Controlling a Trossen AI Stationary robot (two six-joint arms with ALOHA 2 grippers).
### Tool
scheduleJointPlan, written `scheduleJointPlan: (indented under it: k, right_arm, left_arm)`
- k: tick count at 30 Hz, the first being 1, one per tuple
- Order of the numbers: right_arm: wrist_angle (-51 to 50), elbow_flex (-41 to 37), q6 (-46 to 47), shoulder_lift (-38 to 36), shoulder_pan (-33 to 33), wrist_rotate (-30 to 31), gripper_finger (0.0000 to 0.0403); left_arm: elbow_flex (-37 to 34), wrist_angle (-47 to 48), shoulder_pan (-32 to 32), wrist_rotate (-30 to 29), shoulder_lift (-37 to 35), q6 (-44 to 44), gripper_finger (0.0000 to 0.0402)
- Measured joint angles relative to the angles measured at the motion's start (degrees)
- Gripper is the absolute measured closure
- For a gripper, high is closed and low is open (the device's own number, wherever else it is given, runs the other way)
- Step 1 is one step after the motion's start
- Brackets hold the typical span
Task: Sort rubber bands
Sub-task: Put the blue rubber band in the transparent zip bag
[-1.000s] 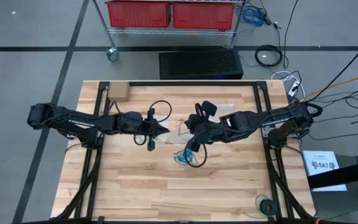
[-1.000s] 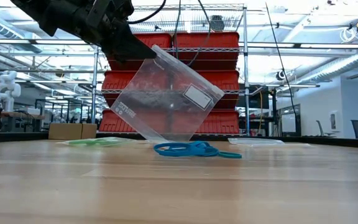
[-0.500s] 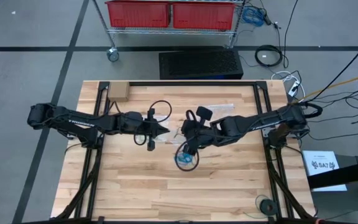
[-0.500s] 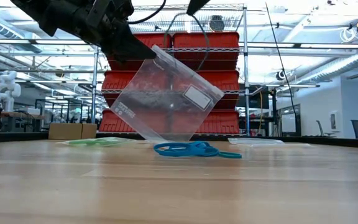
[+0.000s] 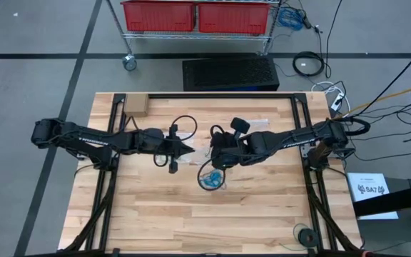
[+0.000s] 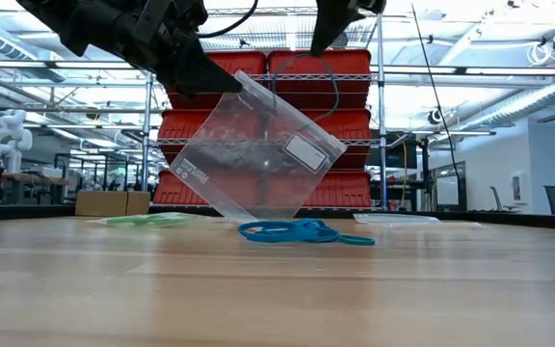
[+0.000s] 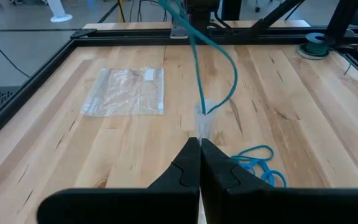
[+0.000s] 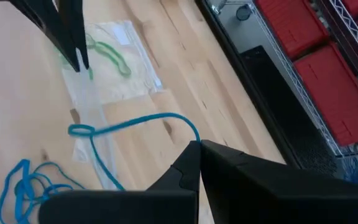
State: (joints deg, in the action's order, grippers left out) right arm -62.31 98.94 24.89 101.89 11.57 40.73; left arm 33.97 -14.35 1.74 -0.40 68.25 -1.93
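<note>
The wooden table (image 5: 155, 214) carries the whole scene, with both dark arms reaching in toward its middle from opposite sides. The left arm ends in the left gripper (image 5: 190, 149), whose fingers are clenched on the top edge of a clear plastic bag (image 6: 258, 149); the bag hangs tilted from that grip with its lower corner down at the tabletop. The right gripper (image 5: 212, 158) is raised above the table just beside the bag, its fingers pinched tight on a teal rubber band (image 8: 129, 127) that dangles as a long loop from its tip toward the bag's mouth. A second clear bag (image 7: 127, 91) lies flat on the wood well apart from the grippers, and another flat bag (image 8: 114, 62) holds green rubber bands (image 8: 109, 55). A small cardboard box (image 5: 135, 106) sits near the table's far left corner. A loose pile of blue rubber bands (image 5: 211, 180) lies on the table just beside the hanging bag's lower corner, beneath the right gripper, and shows in the low view as a flat tangle on the wood.
</note>
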Motion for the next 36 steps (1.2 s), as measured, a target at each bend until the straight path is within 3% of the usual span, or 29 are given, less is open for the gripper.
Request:
scheduleJointPlan:
  k: [16,29,36]
  right_arm:
    - [-0.7,0.0,1.7,2.2,-1.2,1.2,0.0403]
    - [1.9,-0.1,0.5,3.1,-0.1,-1.6,0.0403]
    - [-0.8,-0.1,1.9,3.1,-0.9,2.8,0.0403]
  left_arm:
    - [0.0,-0.1,0.0,0.2,0.0,0.0,0.0402]
    - [0.0,0.0,0.0,0.2,0.0,0.1,0.0402]
    - [0.0,0.0,-0.2,0.2,0.0,0.1,0.0402]
